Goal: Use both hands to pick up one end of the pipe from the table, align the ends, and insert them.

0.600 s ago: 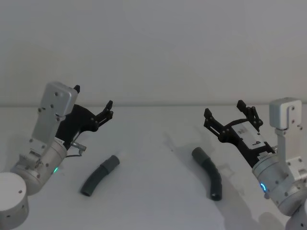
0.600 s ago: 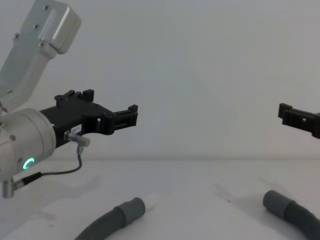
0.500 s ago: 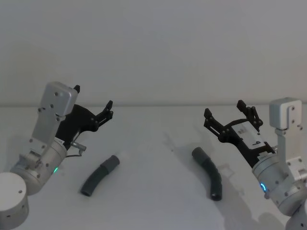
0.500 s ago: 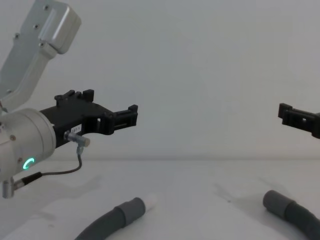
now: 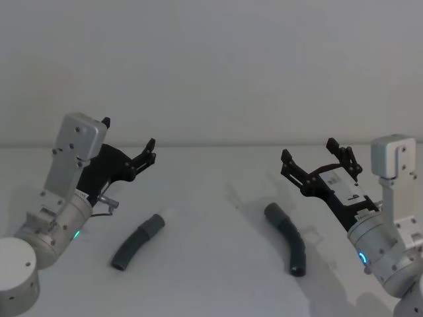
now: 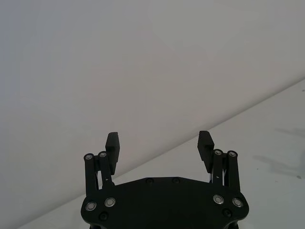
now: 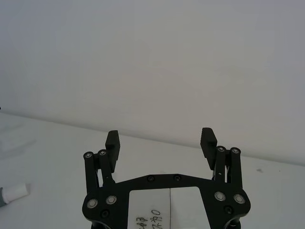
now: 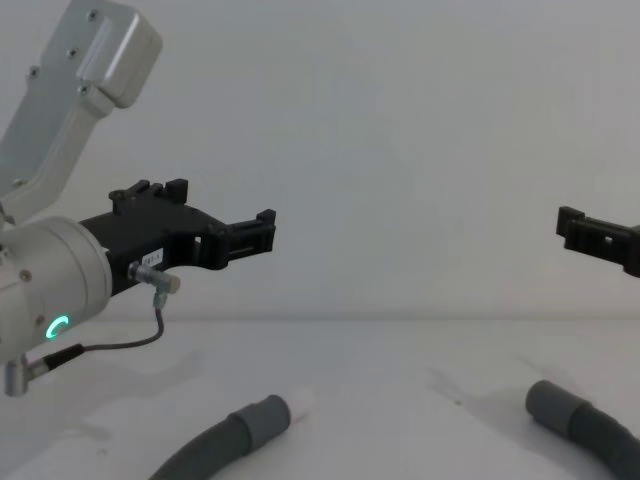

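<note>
Pipe: pipe [image 5: 135, 243] is lying flat on table [image 5: 211, 191], showing as 2 curved dark ribbed stretches, one on L side and one on R side [image 5: 291, 243], well apart. Can't tell how the near parts are joining.
White-tipped end: white-tipped end [image 5: 158, 220] is sitting at far end of L stretch, grey cuff w/ pale tip sticking out, pointing away from me & a bit R. It's resting on table w/ nothing touching it.
Socket end: socket end [image 5: 272, 212] is lying at far end of R stretch, on table, untouched.
Gap: the 2 ends are lying apart w/ bare table between.
L gripper: my L gripper [image 5: 129, 134] is hovering in air above & to L of white-tipped end, clear of it. Its fingers [image 6: 112, 143] are spreading wide w/ nothing between, and I'm aiming them fwd toward wall [image 5: 211, 66].
R gripper: my R gripper [image 5: 309, 152] is hovering above socket end, slightly R of it, no contact. Its fingers [image 7: 208, 140] are also gaping wide & empty.
L wrist: ring light [image 8: 57, 326] is glowing green, and thin cable [image 8: 120, 345] is looping under it.
</note>
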